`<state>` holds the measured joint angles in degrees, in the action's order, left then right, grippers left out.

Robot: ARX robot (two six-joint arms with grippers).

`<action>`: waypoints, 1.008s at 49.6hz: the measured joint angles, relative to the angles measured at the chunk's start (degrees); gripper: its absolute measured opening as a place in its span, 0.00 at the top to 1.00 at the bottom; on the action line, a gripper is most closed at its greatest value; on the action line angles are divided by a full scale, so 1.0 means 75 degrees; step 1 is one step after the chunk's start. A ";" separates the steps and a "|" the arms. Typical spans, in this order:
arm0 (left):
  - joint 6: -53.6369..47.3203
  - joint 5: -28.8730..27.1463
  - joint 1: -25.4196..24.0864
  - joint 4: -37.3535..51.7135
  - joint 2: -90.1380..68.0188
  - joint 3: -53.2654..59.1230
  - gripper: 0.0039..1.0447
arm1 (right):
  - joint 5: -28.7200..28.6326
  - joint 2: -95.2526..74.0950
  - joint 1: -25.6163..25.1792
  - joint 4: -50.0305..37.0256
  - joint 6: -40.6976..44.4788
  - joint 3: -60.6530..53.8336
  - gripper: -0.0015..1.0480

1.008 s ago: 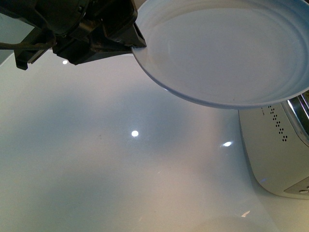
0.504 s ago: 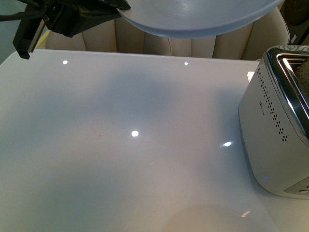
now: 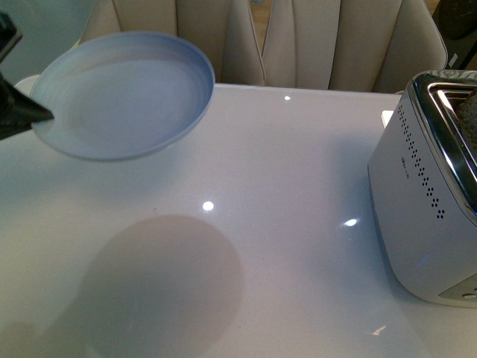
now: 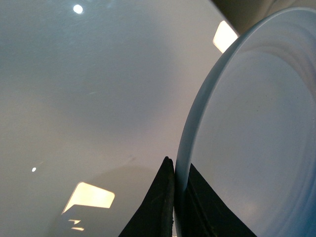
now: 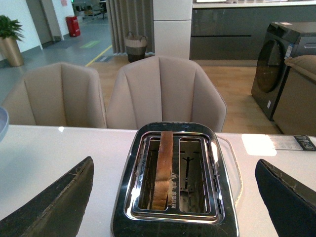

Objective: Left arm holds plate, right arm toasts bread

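The pale blue plate hangs tilted above the white table at the far left, its shadow on the table below it. My left gripper is shut on the plate's left rim; in the left wrist view its black jaws pinch the rim from both sides. The bread stands on edge in one slot of the toaster; its top shows at the right edge of the front view. My right gripper is open above the toaster, a finger on each side of it, touching nothing.
The silver toaster stands at the front view's right edge. Beige chairs line the far side of the glossy white table. A clear lid or tray edge lies beside the toaster.
The plate has moved from up close over the table's right and centre to the far left and lower, away from the camera. The toaster and bread have not moved.
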<state>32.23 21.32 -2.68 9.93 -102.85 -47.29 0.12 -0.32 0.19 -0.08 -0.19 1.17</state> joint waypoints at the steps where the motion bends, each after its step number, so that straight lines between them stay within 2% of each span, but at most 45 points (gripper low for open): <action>1: -0.0122 0.0058 -0.0108 0.0050 -0.0085 0.0061 0.97 | 0.0000 0.0000 0.0000 0.0000 0.0000 0.0000 0.08; 6: -0.0676 0.0382 -0.0635 0.0315 -0.0469 0.0289 0.97 | 0.0000 0.0000 0.0000 0.0000 0.0000 0.0000 0.08; 18: -0.1705 0.0772 -0.1259 0.0871 -0.1469 0.0458 0.97 | 0.0000 0.0000 0.0000 0.0000 0.0000 0.0000 0.08; 50: -0.2576 0.0790 -0.1731 0.2095 -0.4030 -0.0108 0.97 | 0.0000 0.0000 0.0000 0.0000 0.0000 0.0000 0.08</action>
<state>12.91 27.24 -15.66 25.65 -133.08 -48.10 0.12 -0.32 0.19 -0.08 -0.19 1.17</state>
